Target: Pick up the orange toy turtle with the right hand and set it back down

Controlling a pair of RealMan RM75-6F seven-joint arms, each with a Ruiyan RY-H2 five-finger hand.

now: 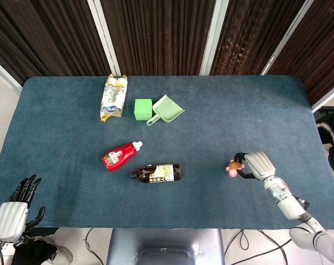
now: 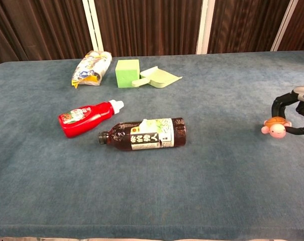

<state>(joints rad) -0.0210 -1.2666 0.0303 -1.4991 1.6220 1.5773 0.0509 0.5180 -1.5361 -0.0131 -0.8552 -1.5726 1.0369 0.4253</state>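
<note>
1. One orange toy turtle point(image 2: 274, 127), with a pink head, sits pinched in the fingers point(image 2: 279, 102) of the right hand point(image 1: 258, 165), held at the right side of the desk point(image 1: 211, 127). From the chest view it looks to be just off the blue cloth, though I cannot be certain.
2. Dark fingers curl around the turtle from above and below, closed on its shell.
3. Well to the left of those fingers lies a dark bottle point(image 2: 144, 134) on its side; its pale label carries Asian characters too small to read.
4. Just beyond it, further left, lies a red squeeze bottle point(image 2: 86, 117) with a white cap; its printed label is not legible.
5. Far from the fingers, toward the back of the desk, stand a green cube point(image 2: 127, 73) and, touching it or just beside it, a pale green scoop point(image 2: 159, 78).
6. Left of the cube lies a yellow and white packet point(image 2: 92, 68), its writing unreadable.
7. Off the desk's near left corner hangs the left hand point(image 1: 13, 210), fingers straight and slightly spread, holding nothing.
</note>
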